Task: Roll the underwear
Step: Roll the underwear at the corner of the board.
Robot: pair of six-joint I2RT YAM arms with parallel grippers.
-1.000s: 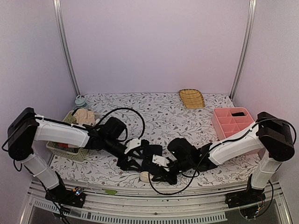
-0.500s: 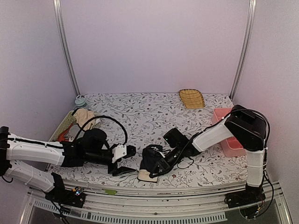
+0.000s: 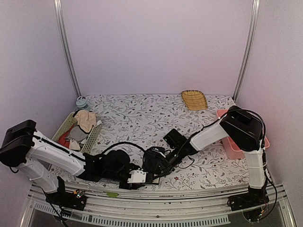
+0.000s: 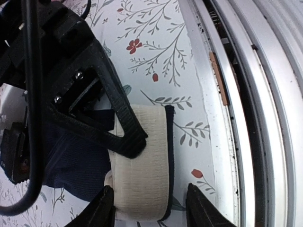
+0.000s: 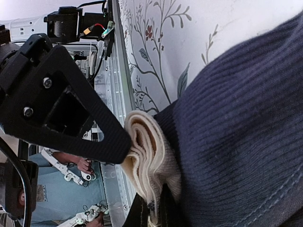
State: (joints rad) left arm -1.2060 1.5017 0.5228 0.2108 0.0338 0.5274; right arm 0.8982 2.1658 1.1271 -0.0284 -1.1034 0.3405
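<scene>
Straddling the underwear, the left gripper gapes — right gripper pinches its beige fold between; basket well aside.

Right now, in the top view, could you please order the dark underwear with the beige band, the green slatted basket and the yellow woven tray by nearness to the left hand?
1. The dark underwear with the beige band, right at the left hand, near edge.
2. The green slatted basket, left side.
3. The yellow woven tray, back right.
</scene>
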